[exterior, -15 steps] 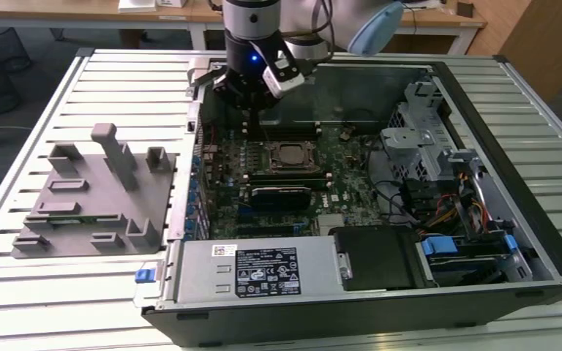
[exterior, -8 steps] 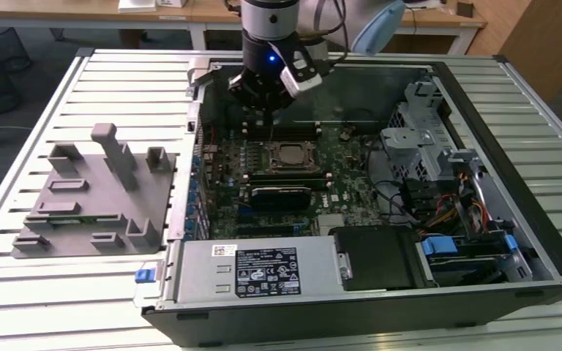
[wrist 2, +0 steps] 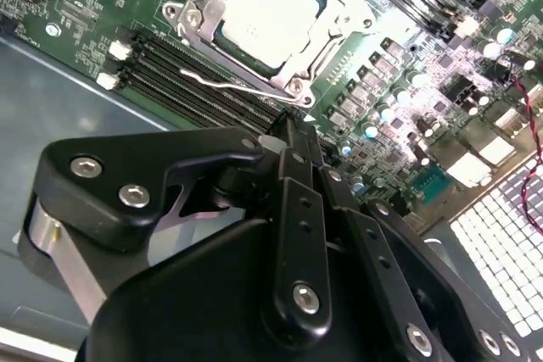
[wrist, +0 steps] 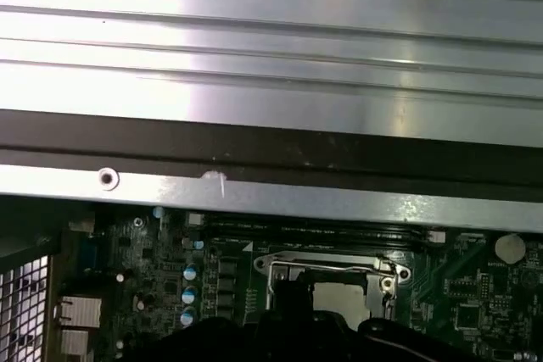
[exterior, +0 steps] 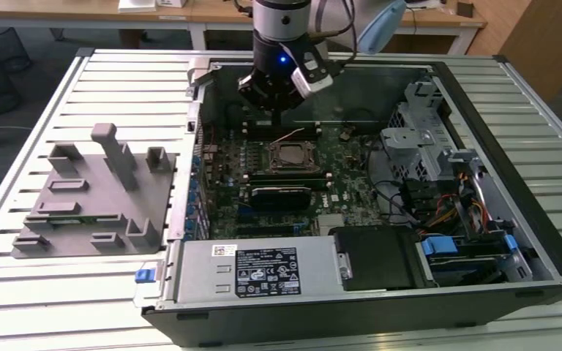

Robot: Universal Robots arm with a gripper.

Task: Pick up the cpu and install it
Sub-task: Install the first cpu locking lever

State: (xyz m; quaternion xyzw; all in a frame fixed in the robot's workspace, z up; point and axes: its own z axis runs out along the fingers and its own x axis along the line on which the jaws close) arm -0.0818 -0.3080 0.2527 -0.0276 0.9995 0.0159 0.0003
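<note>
The cpu (wrist 2: 270,8) sits seated in the socket frame (wrist 2: 197,2), ready for clamping; the gripper (wrist 2: 293,146) hovers above the motherboard (exterior: 291,183), fingers closed, empty.

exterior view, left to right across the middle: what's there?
Grey tray → cpu in its socket → drive cage → case wall. The gripper hangs just above the cpu.
</note>
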